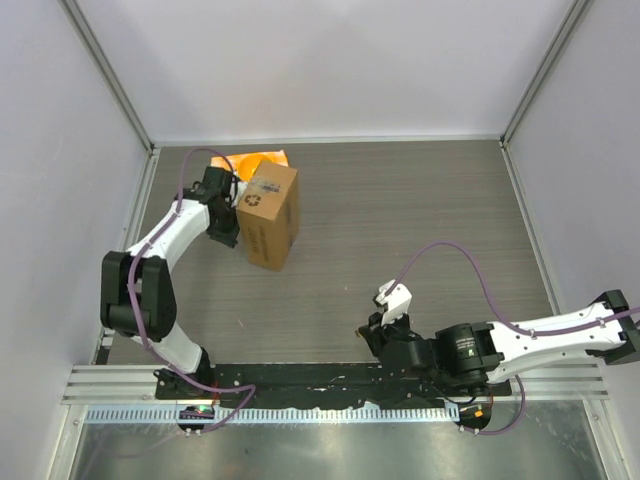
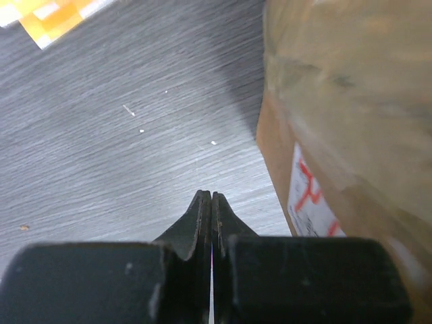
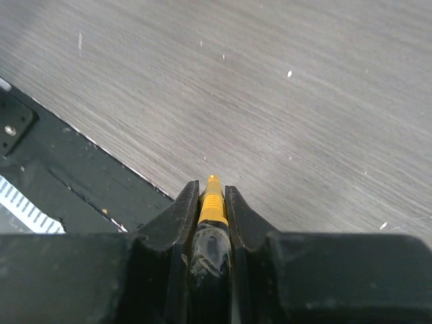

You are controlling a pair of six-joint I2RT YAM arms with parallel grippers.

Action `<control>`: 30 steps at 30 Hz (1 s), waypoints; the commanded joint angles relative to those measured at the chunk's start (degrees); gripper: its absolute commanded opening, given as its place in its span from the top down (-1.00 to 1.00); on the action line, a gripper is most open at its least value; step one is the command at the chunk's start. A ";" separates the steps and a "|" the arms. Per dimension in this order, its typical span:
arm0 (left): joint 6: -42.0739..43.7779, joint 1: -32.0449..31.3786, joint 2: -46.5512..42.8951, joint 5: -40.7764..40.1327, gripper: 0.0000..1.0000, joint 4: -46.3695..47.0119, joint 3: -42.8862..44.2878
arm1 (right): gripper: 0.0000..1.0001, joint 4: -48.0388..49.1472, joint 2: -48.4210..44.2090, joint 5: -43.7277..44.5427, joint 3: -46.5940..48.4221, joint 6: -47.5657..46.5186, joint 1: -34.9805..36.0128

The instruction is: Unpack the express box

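The express box (image 1: 268, 215) stood in the 10 o'clock sector of the table (image 1: 430, 210), long edges running roughly 12 to 6 o'clock. An orange packet (image 1: 256, 160) lay at its 12 o'clock end. The left gripper (image 2: 211, 200), jaws fully closed on nothing, sat just beside the 9 o'clock face bearing the red-marked sticker (image 2: 309, 197). The right gripper (image 3: 212, 190), at 5 o'clock near the black base rail (image 3: 74, 169), was clamped narrowly on a yellow-tipped tool (image 3: 213, 204). Bare tabletop lay between it and the box.
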 commanded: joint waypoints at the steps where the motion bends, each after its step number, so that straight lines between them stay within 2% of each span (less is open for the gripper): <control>1: -1.65 -2.23 -5.88 3.12 1.00 -4.31 8.51 | 0.99 1.93 -1.74 8.35 6.09 -3.37 0.32; 7: -3.85 -7.76 -6.68 3.38 1.00 -8.54 17.30 | 0.98 -0.79 -3.76 16.62 9.96 -4.09 -0.11; 11: -4.64 -11.80 -4.05 3.38 1.00 -8.97 20.38 | 0.98 -1.84 -5.07 20.41 10.66 -4.44 -4.06; 15: -4.82 -17.52 -0.18 3.47 1.00 -9.85 23.28 | 0.99 -1.67 -6.57 17.61 11.02 -6.45 -14.06; 19: -3.42 -24.37 4.21 2.07 1.00 -12.04 26.97 | 0.99 -1.76 -6.31 13.39 11.02 -6.81 -20.75; 23: -2.71 -25.18 7.82 3.12 1.00 -15.47 34.52 | 0.99 -4.03 -4.64 11.88 10.14 -3.57 -23.14; 26: -2.44 -25.18 8.26 5.13 1.00 -15.83 35.50 | 0.99 -6.67 -4.72 12.59 9.26 0.39 -24.37; 28: -2.36 -25.35 8.61 7.24 0.93 -16.62 35.77 | 0.99 -7.56 -5.16 11.36 8.30 2.06 -25.60; 29: -1.49 -25.44 8.88 11.08 0.88 -16.97 35.68 | 0.99 -7.91 -5.08 10.83 7.94 2.67 -25.95; 30: -0.69 -25.88 8.79 12.77 0.73 -17.32 35.24 | 0.99 -8.43 -5.08 10.39 7.59 3.38 -26.22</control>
